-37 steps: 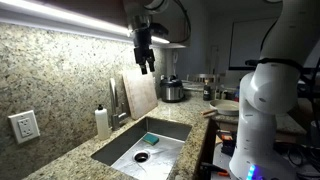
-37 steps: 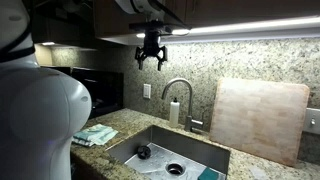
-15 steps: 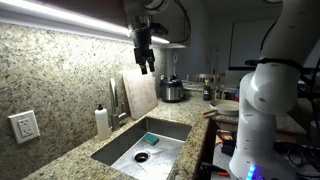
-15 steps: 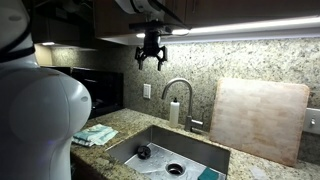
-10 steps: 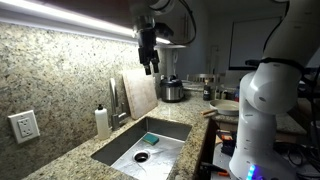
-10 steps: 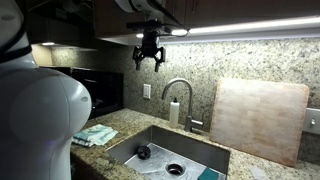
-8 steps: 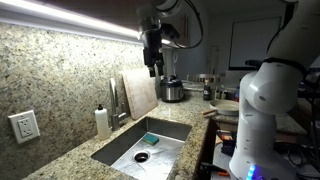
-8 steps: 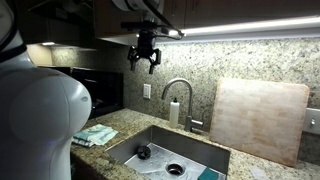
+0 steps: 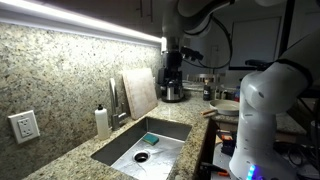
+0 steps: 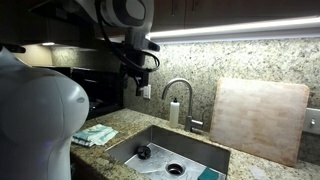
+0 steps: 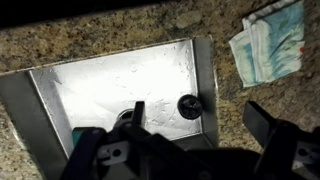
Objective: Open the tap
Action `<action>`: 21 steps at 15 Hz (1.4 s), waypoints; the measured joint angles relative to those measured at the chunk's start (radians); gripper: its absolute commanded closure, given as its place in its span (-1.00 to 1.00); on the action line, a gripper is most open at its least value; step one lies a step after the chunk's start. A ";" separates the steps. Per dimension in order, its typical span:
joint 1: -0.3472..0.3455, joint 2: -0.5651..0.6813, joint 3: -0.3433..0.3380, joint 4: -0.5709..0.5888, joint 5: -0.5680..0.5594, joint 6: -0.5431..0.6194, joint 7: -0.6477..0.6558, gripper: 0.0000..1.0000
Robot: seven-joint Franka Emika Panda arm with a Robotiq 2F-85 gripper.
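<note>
Claw (image 10: 134, 82) has come down and swung out from the backsplash since the earlier frames. It now hangs over the near side of the sink (image 10: 128, 147) instead of high above the tap (image 10: 190, 105).

Claw state: released. In the wrist view the fingers (image 11: 268, 128) are spread wide with nothing between them, the sink and counter below.

Key relation: in an exterior view the tap stands at about 3 o'clock of the claw, behind the sink against the wall. In an exterior view the tap (image 9: 113, 100) is at 8 o'clock of the claw (image 9: 170, 72), well apart. Only one arm here. The tap's long axis is upright with a gooseneck top; the side lever is too small to make out.

Materials:
- Tap: slim brushed grey metal.
- Sink: shiny steel, rectangular.
- Table (image 10: 112, 121): speckled granite, polished.
- Soap bottle (image 10: 173, 111): white plastic, just beside the tap, shorter than it.
- Cutting board (image 10: 260, 120): pale wood, flat, leaning on the wall at 3 o'clock of the tap.

Judgement: the claw must travel back toward the wall and drop to the lever; the soap bottle is a bump risk.
</note>
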 measured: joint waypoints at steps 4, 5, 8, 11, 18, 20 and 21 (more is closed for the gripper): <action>-0.068 0.027 -0.013 -0.073 0.000 0.182 0.033 -1.00; -0.069 0.034 -0.014 -0.071 0.000 0.187 0.036 -1.00; -0.069 0.036 -0.014 -0.069 0.000 0.188 0.045 -1.00; -0.067 0.066 -0.013 -0.068 -0.011 0.218 0.040 -1.00; 0.005 0.371 -0.187 0.042 0.054 0.462 -0.252 -1.00; 0.019 0.427 -0.220 0.084 0.063 0.462 -0.286 -1.00; 0.023 0.436 -0.220 0.091 0.063 0.462 -0.286 -1.00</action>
